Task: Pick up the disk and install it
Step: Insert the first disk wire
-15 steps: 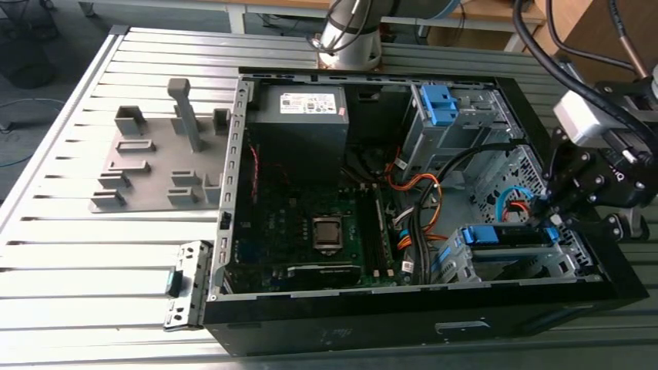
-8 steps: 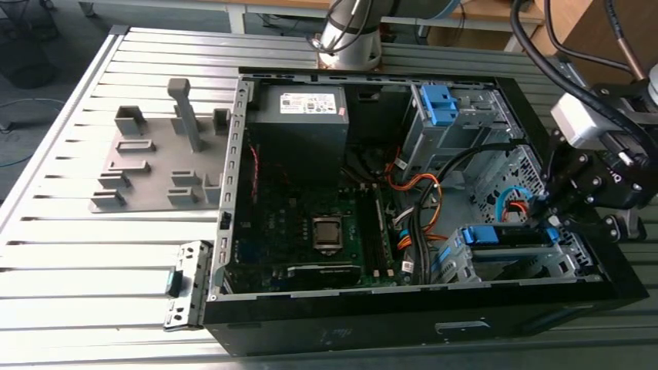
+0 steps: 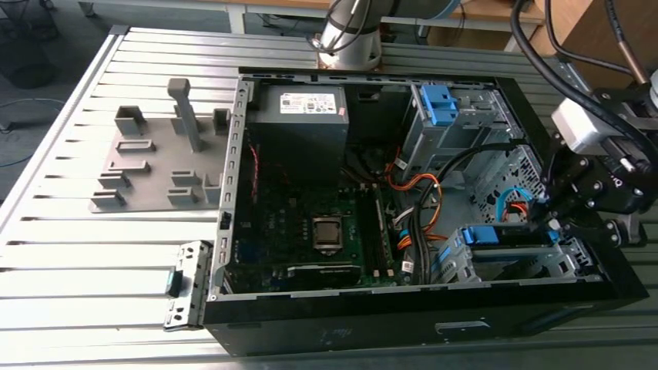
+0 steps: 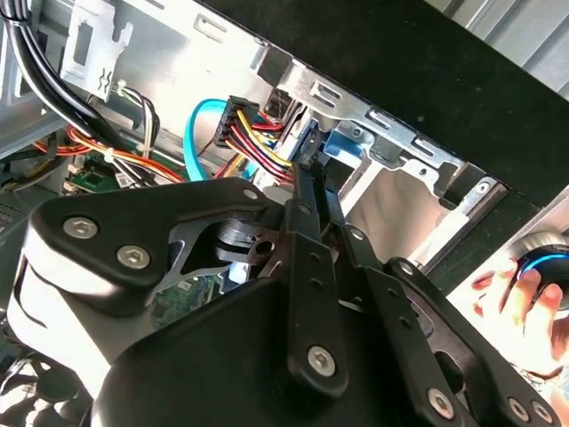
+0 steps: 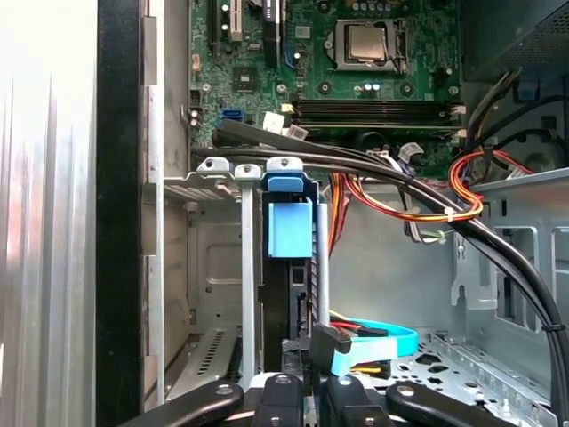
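The disk (image 3: 494, 235) stands on edge in the metal drive cage (image 3: 565, 262) at the near corner of the open computer case, on the exterior view's right. Its blue carrier (image 5: 289, 227) caps the end toward the motherboard; the dark drive body (image 5: 298, 294) runs back from it in the slot. My gripper (image 3: 548, 216) hangs over the cage's outer end. In the second wrist view its black fingers (image 4: 307, 213) converge on the disk's edge, beside the blue carrier (image 4: 342, 147). The gripper (image 5: 307, 391) looks shut on the disk.
Black, orange and light-blue cables (image 5: 418, 200) cross right beside the cage. A second cage holds a small blue bracket (image 3: 439, 104); a grey box (image 3: 303, 108) sits at the back. A grey fixture plate (image 3: 154, 169) lies outside the case. A hand (image 4: 516, 302) rests beyond the case wall.
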`<state>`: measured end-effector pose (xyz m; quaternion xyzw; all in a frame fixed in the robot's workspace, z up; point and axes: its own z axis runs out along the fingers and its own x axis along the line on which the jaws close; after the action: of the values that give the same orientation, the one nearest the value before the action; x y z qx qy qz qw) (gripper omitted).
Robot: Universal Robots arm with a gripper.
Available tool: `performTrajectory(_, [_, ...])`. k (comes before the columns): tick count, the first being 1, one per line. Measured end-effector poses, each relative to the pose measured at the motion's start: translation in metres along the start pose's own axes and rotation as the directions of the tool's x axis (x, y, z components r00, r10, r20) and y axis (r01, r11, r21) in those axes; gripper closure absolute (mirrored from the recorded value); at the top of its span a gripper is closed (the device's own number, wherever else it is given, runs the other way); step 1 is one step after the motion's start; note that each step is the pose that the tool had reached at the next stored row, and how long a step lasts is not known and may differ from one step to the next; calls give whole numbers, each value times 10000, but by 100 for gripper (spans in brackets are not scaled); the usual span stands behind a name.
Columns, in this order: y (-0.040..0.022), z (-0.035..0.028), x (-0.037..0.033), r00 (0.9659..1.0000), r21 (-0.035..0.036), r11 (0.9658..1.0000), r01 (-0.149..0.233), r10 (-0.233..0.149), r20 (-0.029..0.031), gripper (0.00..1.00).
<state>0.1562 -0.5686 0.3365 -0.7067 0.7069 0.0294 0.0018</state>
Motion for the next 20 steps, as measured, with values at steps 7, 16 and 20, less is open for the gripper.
performTrajectory(7, [5,4,15,10000,0,10000,0,0,-2,83])
performTrajectory(16, [31,29,21,10000,0,10000,1,-1,-1,83])
performTrajectory(20, [31,59,24,10000,-1,10000,0,0,-3,83])
